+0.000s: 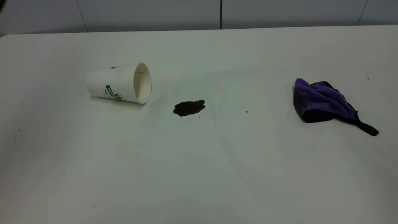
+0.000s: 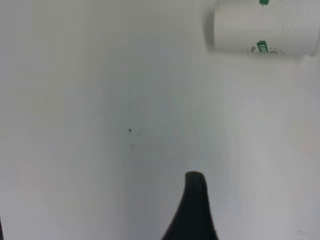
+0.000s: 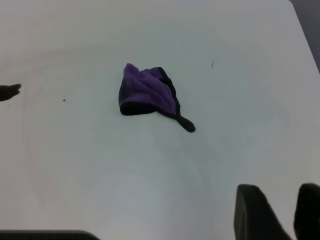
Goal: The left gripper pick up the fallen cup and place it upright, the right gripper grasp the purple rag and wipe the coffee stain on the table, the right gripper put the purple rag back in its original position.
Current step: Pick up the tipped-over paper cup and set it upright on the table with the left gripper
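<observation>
Lying on its side at the left of the bench: one cup, mouth toward one stain nearby. Risk: rolling away or crushing under a skewed pinch. Left hand apart from cup; spread. At right: one rag; risk of smearing the stain if bunched. Right hand spread, empty, well apart from rag.

Green banner on the fallen cup, lettering cut off, only "COFF" legible.
</observation>
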`<state>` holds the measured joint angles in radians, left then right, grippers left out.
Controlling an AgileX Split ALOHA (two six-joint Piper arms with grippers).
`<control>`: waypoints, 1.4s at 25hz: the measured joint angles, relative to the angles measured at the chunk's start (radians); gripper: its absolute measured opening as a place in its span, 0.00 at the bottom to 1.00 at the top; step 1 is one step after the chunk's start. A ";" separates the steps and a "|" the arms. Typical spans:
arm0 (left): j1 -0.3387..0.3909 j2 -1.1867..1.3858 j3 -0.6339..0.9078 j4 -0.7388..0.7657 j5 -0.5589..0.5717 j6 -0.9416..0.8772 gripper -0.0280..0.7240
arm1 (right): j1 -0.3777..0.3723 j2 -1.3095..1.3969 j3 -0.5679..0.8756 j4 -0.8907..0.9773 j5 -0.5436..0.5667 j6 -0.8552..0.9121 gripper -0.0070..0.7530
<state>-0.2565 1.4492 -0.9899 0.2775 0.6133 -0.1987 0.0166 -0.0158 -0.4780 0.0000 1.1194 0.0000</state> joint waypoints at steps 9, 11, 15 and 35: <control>-0.261 0.471 -0.281 0.361 0.067 -0.371 0.98 | 0.000 0.000 0.000 0.000 0.000 0.000 0.32; -0.299 0.559 -0.337 0.414 0.080 -0.419 0.98 | 0.000 0.000 0.000 0.000 0.000 0.000 0.32; -0.336 0.721 -0.453 0.473 0.116 -0.468 0.97 | 0.000 0.000 0.000 0.000 0.000 0.000 0.32; -0.328 1.117 -0.811 0.657 0.266 -0.492 0.74 | 0.000 0.000 0.000 0.000 0.000 0.000 0.32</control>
<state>-0.5842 2.5664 -1.8011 0.9347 0.8796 -0.6909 0.0166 -0.0158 -0.4780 0.0000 1.1194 0.0000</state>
